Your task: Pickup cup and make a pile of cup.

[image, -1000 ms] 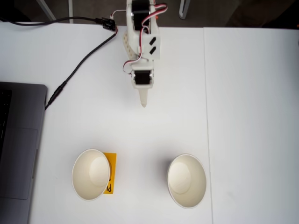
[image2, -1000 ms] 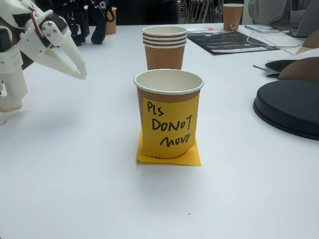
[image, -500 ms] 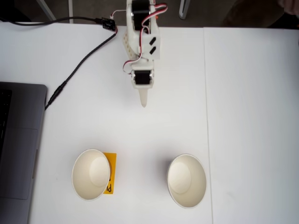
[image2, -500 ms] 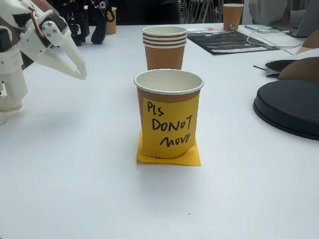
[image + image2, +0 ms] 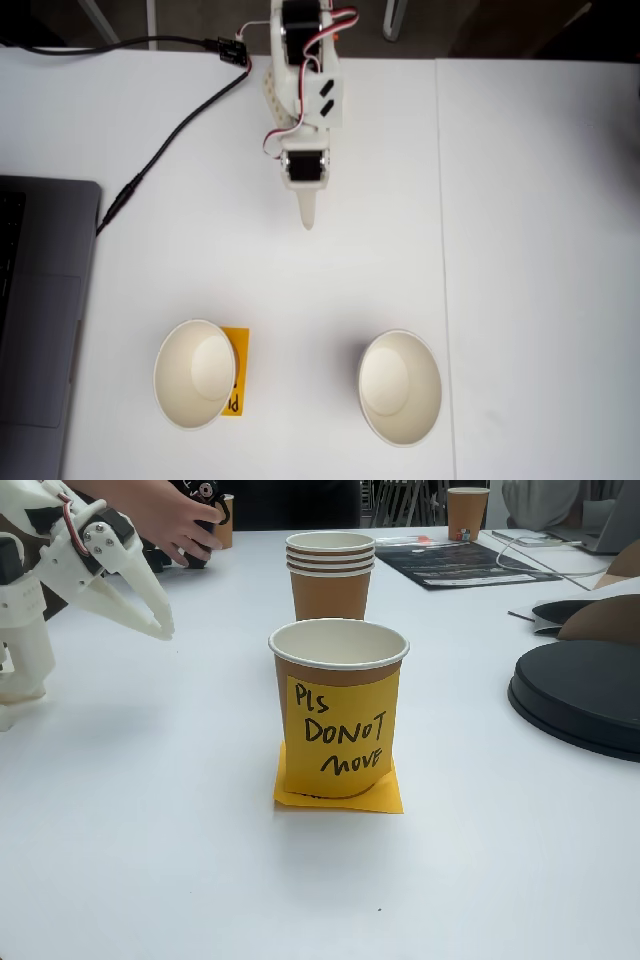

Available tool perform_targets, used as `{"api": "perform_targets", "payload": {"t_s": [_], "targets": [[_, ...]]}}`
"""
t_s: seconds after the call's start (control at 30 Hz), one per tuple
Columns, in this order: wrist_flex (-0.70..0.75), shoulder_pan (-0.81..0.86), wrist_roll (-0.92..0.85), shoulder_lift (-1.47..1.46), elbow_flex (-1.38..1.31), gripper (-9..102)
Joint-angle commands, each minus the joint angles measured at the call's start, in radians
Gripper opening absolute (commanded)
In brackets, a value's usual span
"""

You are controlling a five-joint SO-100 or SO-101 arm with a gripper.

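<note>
Two white-rimmed paper cups with cream-white insides stand upright and well apart on the white table (image 5: 540, 250) in the top-down fixed view: the cup on the orange sticky note (image 5: 195, 374) at the near left, and the free cup (image 5: 400, 387) to its right. In the low fixed view the noted cup (image 5: 338, 702) shows a brown wall with a handwritten yellow note stuck on it, and behind it stands what appears to be the other cup (image 5: 331, 575), whose several rims suggest cups already nested. These are probably light, thin-walled and easily crushed, with a smooth tapered wall that could slip; the stiff rolled rim looks the best hold, one finger inside and one outside, squeezed gently. The white plastic gripper (image 5: 307, 218) hangs at the far side, well apart from both cups, holding nothing; in the low view the gripper (image 5: 160, 626) has its pointed fingers only narrowly parted. A person's hand (image 5: 165, 518) rests on a dark object at the far left. A grey laptop (image 5: 35, 320) lies at the left edge.
</note>
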Motion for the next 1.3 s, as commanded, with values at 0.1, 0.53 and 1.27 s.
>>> {"api": "perform_targets", "payload": {"t_s": [0.1, 0.53, 1.27], "targets": [[-0.015, 0.011, -0.008, 0.008, -0.011, -7], [-0.025, 0.012, -0.008, -0.018, -0.025, -7], [-0.028, 0.118, -0.008, -0.796, -0.825, -7]]}}
